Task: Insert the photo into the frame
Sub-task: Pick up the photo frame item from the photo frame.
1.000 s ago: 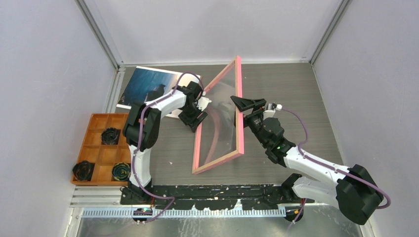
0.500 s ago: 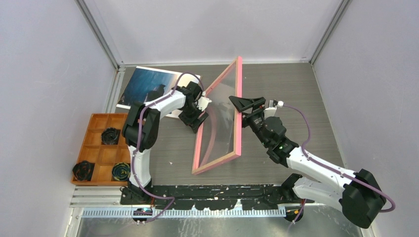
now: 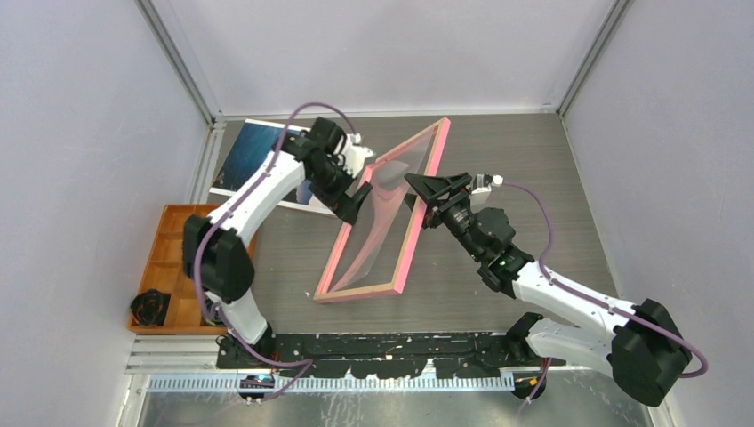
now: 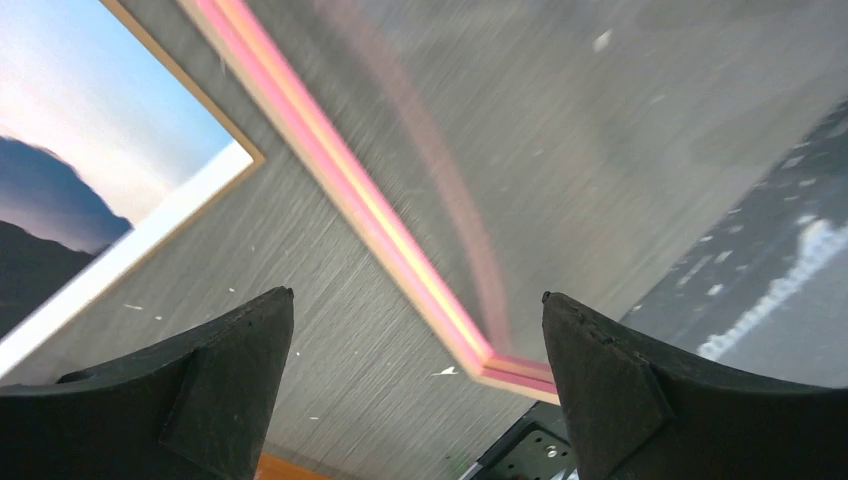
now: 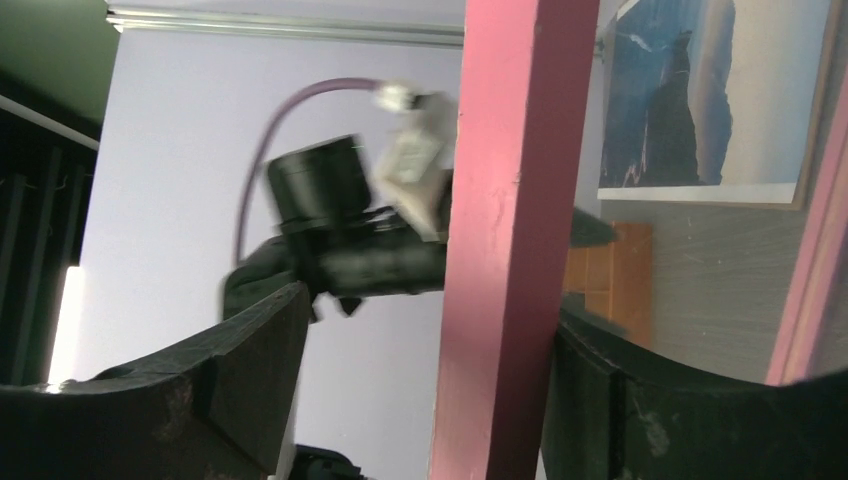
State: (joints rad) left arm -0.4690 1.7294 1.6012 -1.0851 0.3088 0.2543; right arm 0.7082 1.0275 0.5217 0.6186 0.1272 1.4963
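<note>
The pink frame (image 3: 405,258) stands tilted on its left long edge mid-table, leaning right, with a clear pane in it. My right gripper (image 3: 433,191) is open, its jaws astride the frame's right rail (image 5: 500,250); the rail lies against the right finger (image 5: 620,400). My left gripper (image 3: 354,203) is open and empty, raised beside the frame's upper left rail; its view looks down on the rail and near corner (image 4: 340,190). The photo (image 3: 258,151) lies face up at the back left, and also shows in the left wrist view (image 4: 80,150) and the right wrist view (image 5: 700,90).
An orange compartment tray (image 3: 169,258) sits at the left edge with a black coiled item (image 3: 151,307) in it. Grey walls close in the table on three sides. The arm bases stand on a black rail (image 3: 400,342) at the near edge.
The frame has swung round, still leaning right, and its near edge has slid left. My left arm has risen and stretched back. My right gripper has stayed at the rail.
</note>
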